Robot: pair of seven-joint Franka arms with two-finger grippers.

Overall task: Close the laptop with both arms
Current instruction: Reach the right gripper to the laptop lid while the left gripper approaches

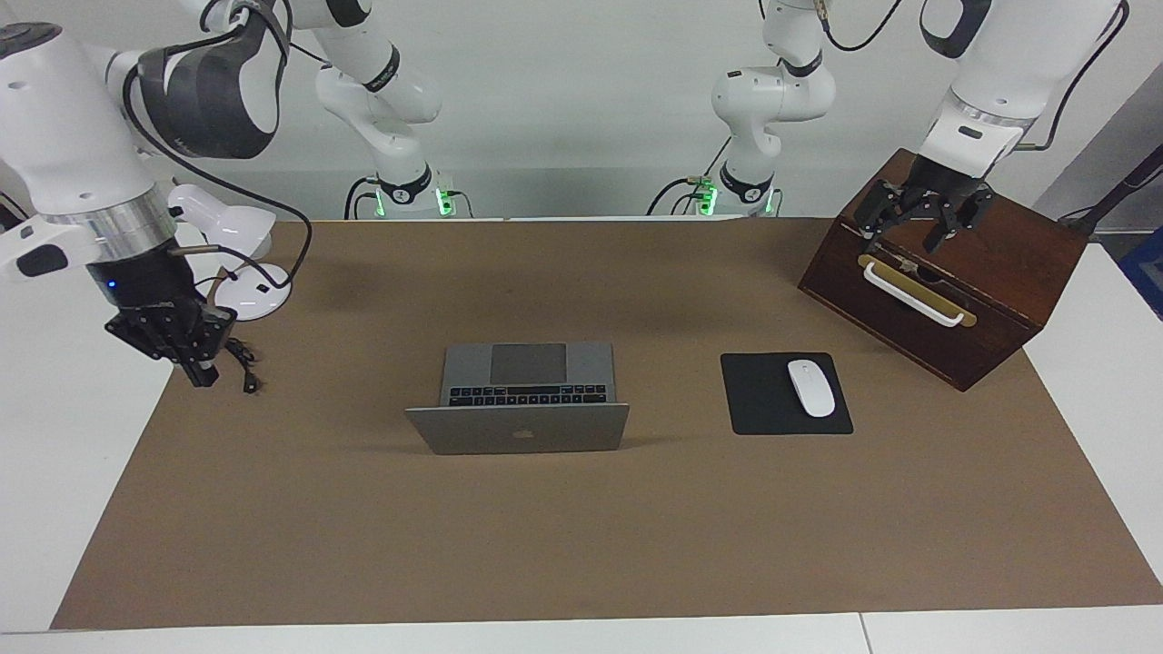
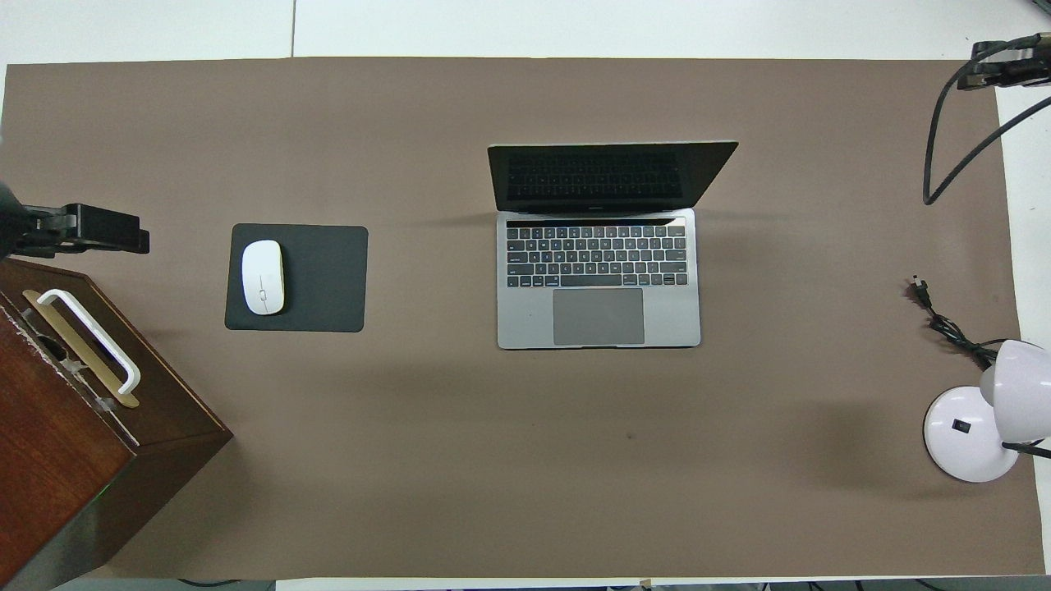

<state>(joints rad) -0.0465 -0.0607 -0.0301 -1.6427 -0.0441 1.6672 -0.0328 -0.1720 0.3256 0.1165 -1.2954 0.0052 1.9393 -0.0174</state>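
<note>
At mid-table sits the laptop [image 1: 518, 400] [image 2: 598, 246], lid up, screen dark, keyboard toward the robots (untouched). Overhead crops both arms to scraps. Left gripper [image 1: 922, 218] hangs beside the wooden box [image 1: 945, 272], jaws spread, holding nothing. Right gripper [image 1: 177, 341] hangs by the lamp [image 1: 232, 263] over its cord; its jaws — cannot tell. Mouse [image 1: 810, 388] on pad [image 1: 763, 400].

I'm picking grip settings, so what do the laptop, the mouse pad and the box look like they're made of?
The laptop looks like matte silver-grey metal, probably aluminium, going by its even brushed sheen. The mouse pad seems a soft black fabric or rubber sheet: flat, dull, no glare. The box appears to be dark varnished wood, with visible grain and a slight gloss; its handle looks like white plastic or painted metal.
</note>
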